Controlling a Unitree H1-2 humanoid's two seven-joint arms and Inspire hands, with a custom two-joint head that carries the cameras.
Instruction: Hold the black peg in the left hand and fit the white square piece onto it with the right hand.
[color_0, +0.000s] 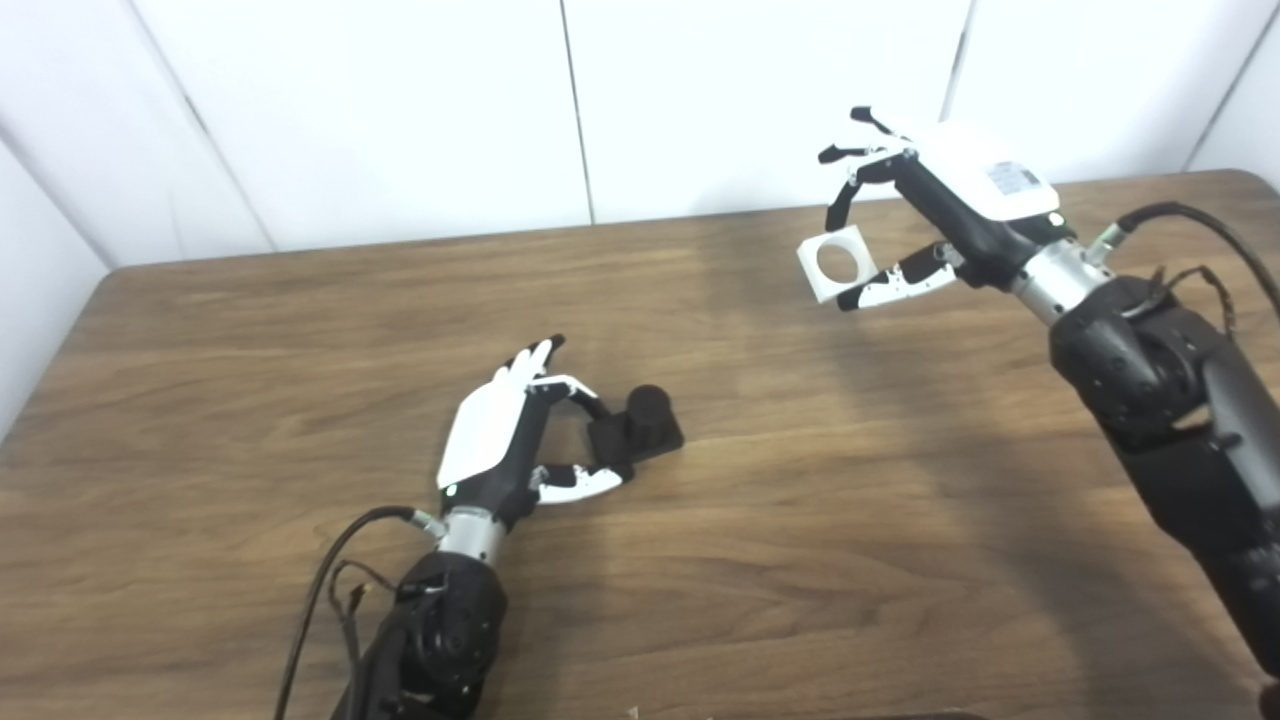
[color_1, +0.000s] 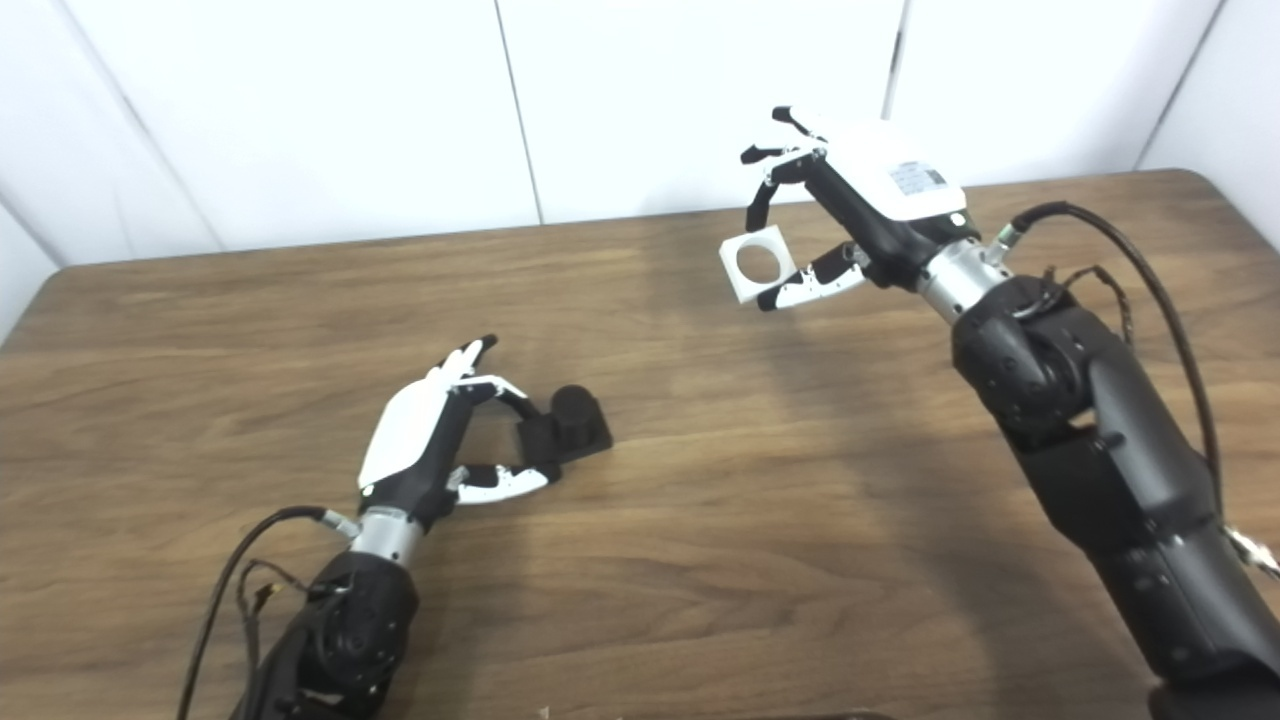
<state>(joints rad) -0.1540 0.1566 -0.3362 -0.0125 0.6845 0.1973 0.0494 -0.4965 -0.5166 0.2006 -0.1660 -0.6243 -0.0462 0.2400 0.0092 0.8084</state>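
The black peg (color_0: 640, 425), a short round post on a flat square base, sits on the wooden table (color_0: 800, 520) near its middle. The left hand (color_0: 505, 440) rests low beside it, its fingers (color_0: 600, 480) curled around the base's left edge, thumb on the near side. To the far right, the right hand (color_0: 930, 215) is raised above the table, pinching the white square piece (color_0: 838, 262) between thumb and fingers. That piece is a flat white block with a round hole through its centre.
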